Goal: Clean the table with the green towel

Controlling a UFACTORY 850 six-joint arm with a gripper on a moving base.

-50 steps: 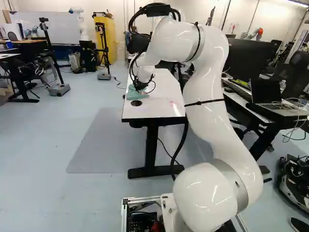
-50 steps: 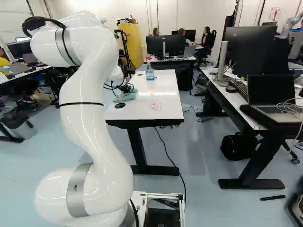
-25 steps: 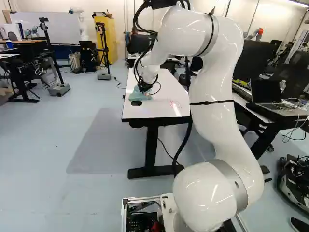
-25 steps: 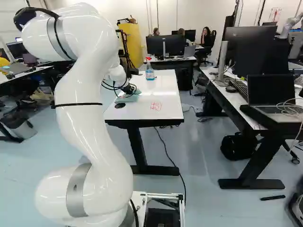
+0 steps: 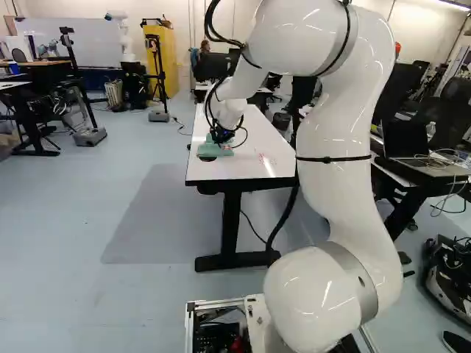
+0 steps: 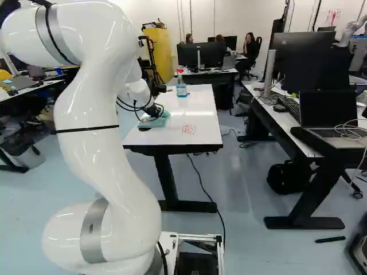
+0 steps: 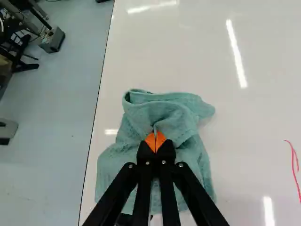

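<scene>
We see the wiping at what we judge to be a middle stage. The gripper (image 7: 155, 141) is closed on a pinched fold of the green towel (image 7: 164, 110), which lies bunched on the white table (image 5: 246, 168); in the left base view the cloth sits in the upper middle, near the tabletop's left edge. We may thus count the grasp and the placing of the cloth as done. Red marks (image 6: 188, 129) show on the tabletop, lower right of the towel in the right base view and apart from it, so we take their removal as the work left. Whether any patch has been wiped, we cannot tell. The next stroke, in our judgement, should carry the cloth toward these marks with light, even pressure; the loose folds could bunch further or slip from the pinch.

Of other things, we note a spray bottle (image 6: 181, 90) standing on the far part of the table, in the upper middle of the right base view; a long forward stroke could knock it. A dark round inset (image 5: 207, 159) lies just beside the towel and might catch its hem. At the right of the right base view stands a desk (image 6: 287, 122) bearing a laptop (image 6: 328, 109), well apart from the towel.
</scene>
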